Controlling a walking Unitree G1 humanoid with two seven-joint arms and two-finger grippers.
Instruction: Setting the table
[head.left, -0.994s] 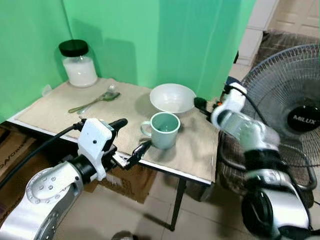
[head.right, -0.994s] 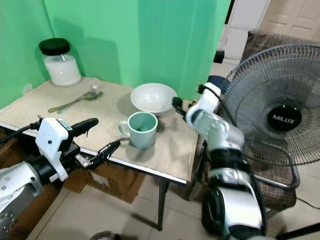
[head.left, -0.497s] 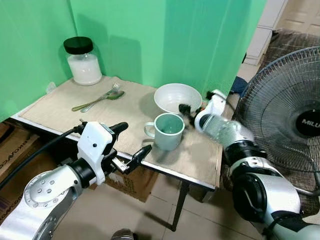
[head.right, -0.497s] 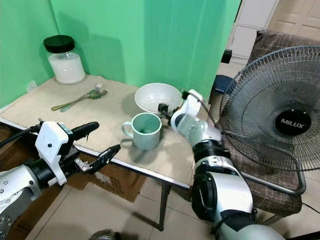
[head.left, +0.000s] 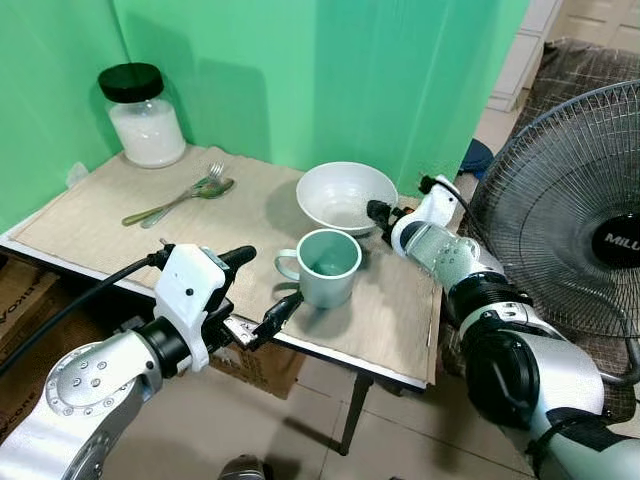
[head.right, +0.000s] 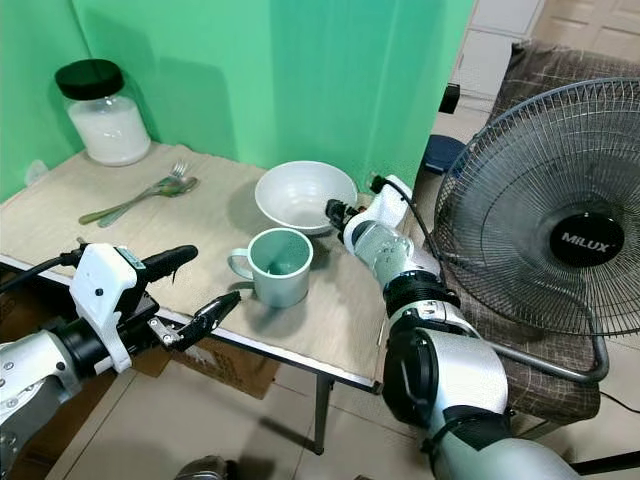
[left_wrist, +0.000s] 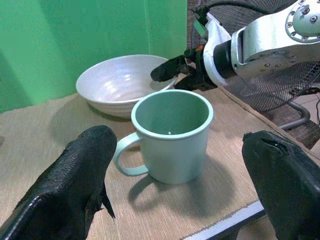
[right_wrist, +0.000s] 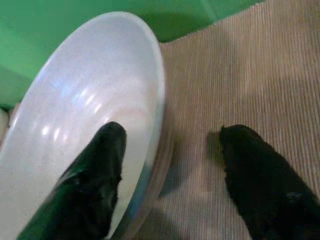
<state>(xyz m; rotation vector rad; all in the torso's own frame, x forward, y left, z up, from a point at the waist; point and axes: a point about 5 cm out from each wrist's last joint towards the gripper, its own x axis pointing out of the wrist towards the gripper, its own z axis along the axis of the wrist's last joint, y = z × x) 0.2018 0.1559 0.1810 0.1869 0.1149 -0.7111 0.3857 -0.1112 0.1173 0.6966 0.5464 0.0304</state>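
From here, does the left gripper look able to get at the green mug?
Probably yes: the left gripper is open at the table's near edge, the green mug standing just ahead between its fingers' line, nothing between them.

jar at worktop back-left corner | fork and spoon before it | bowl near back-right | mug before bowl, near front edge | fan right of worktop

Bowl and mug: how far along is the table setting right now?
Early stage. Nothing looks placed yet: fork and spoon lie together near the jar. In hand: the right gripper straddles the white bowl rim, open. Left gripper, open, faces the green mug, still ungrasped.
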